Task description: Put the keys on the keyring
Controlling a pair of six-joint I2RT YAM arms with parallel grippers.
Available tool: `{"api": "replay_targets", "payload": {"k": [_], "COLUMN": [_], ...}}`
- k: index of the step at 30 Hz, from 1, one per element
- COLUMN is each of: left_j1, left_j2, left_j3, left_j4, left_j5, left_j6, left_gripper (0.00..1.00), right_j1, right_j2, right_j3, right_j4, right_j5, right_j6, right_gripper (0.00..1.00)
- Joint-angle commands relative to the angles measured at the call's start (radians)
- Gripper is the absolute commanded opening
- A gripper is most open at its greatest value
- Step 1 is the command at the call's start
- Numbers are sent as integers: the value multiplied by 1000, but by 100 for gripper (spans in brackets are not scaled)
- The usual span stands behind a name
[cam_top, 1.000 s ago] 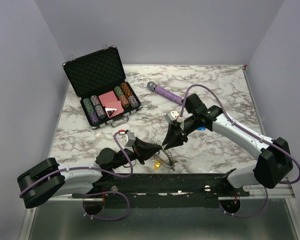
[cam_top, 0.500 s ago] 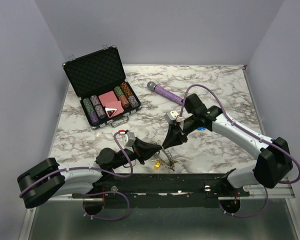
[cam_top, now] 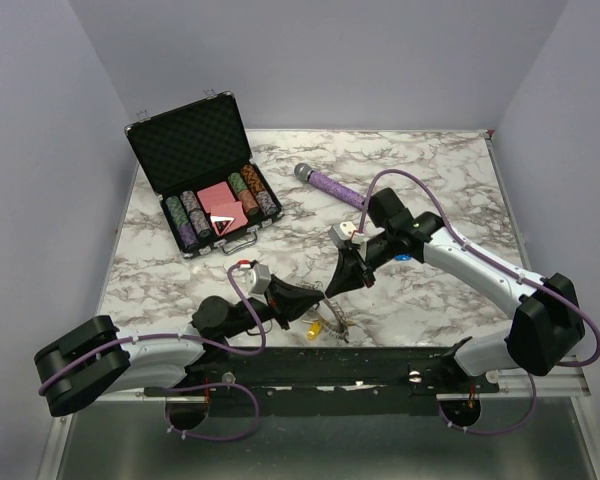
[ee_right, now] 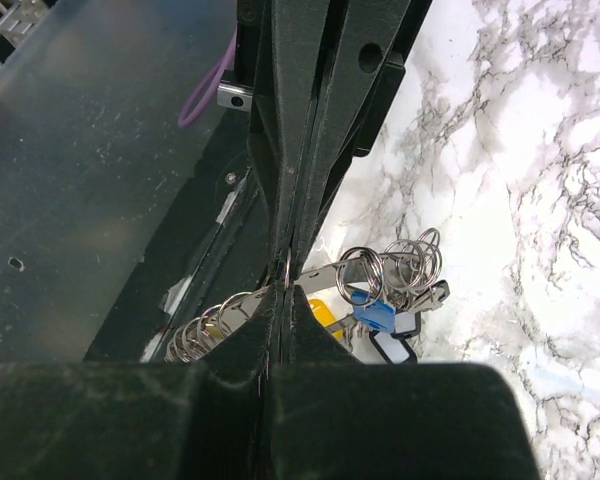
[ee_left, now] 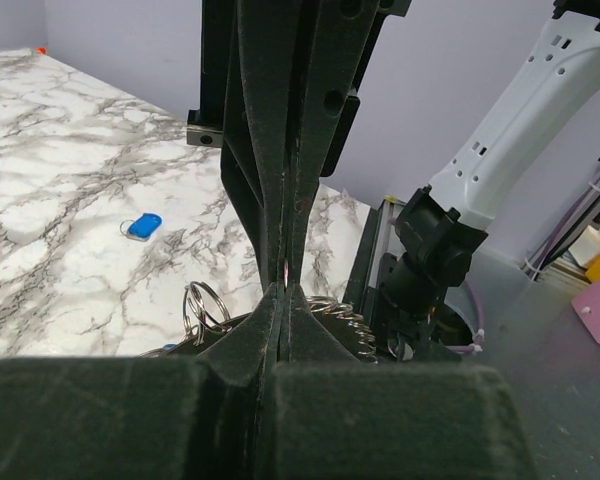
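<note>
The keyring [ee_right: 220, 315], a silvery wire with a coiled stretch, hangs just above the table's front edge between both grippers. Small split rings [ee_right: 400, 262] and keys with blue [ee_right: 372, 315], yellow [ee_right: 325, 312] and white [ee_right: 392, 348] caps hang from it. My left gripper [cam_top: 318, 298] is shut on the keyring's thin wire. My right gripper [cam_top: 332, 291] comes down tip to tip with the left and is shut on the same wire [ee_right: 288, 268]. One loose blue key [cam_top: 404, 257] lies on the marble beside the right arm, also visible in the left wrist view as a blue key [ee_left: 142, 226].
An open black case [cam_top: 205, 195] of poker chips stands at the back left. A purple microphone [cam_top: 330, 185] lies at the back centre. The black mounting rail [cam_top: 380, 365] runs along the near edge just below the grippers.
My right gripper's jaws have closed onto the keyring wire. Both arms have barely moved, and the left gripper has stayed shut.
</note>
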Motion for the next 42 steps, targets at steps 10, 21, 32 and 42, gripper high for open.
{"api": "replay_targets", "payload": {"k": [10, 21, 32, 42], "left_j1": [21, 24, 19, 21], "left_j2": [-168, -590, -294, -113], "left_j3": [-24, 184, 360, 376], "left_j4": [41, -944, -980, -781], "left_j5": [-3, 2, 53, 115], "left_j6": [37, 313, 504, 596], "left_gripper": [39, 76, 78, 52], "right_j1": [6, 17, 38, 44], "right_j2": [49, 82, 138, 148], "right_j3": [175, 307, 410, 409], "right_j4": [-273, -464, -536, -527], "right_j5": [163, 390, 507, 483], "right_j6": [-88, -108, -64, -58], "right_gripper": [0, 0, 0, 0]}}
